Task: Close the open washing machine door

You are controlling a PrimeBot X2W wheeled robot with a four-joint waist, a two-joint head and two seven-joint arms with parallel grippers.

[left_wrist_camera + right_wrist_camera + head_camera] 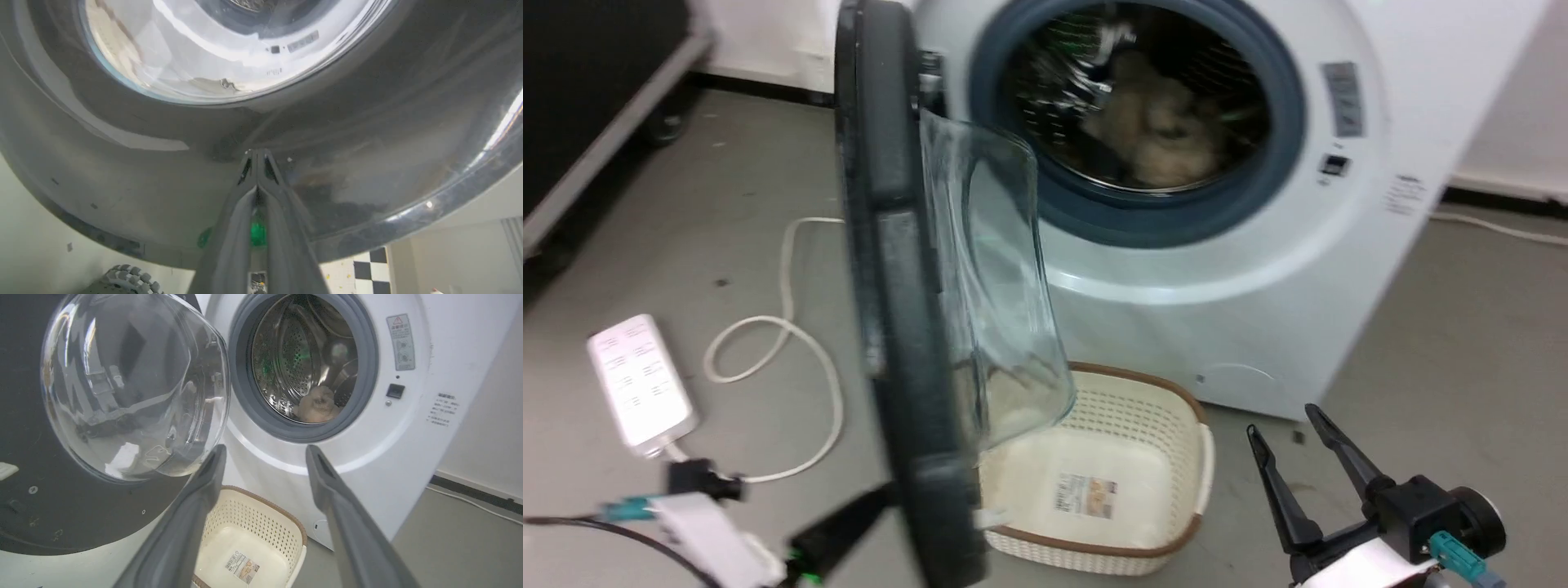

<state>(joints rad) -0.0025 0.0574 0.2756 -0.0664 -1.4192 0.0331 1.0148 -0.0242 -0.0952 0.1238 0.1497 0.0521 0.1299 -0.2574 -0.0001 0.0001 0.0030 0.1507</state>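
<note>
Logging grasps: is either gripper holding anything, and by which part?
Nothing is held. The left gripper, fingers shut together, has its tips against the black outer face of the washing machine door; the right gripper hangs open, clear of it.

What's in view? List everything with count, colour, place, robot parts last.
washing machine door: 1, black rim, clear glass bowl, swung open at left.
washing machine: 1, white, right of the door.
rubber ring: 1, grey, around the drum opening.
laundry: 1, pale beige, inside the drum.
basket: 1, cream, brown rim, floor before the machine.
power strip: 1, white, floor at left.
cables: 2, white, one looped beside it, one at right.
left gripper: 1, dark, jaws shut, at the door's rim.
right gripper: 1, dark, jaws open, lower right.
</note>
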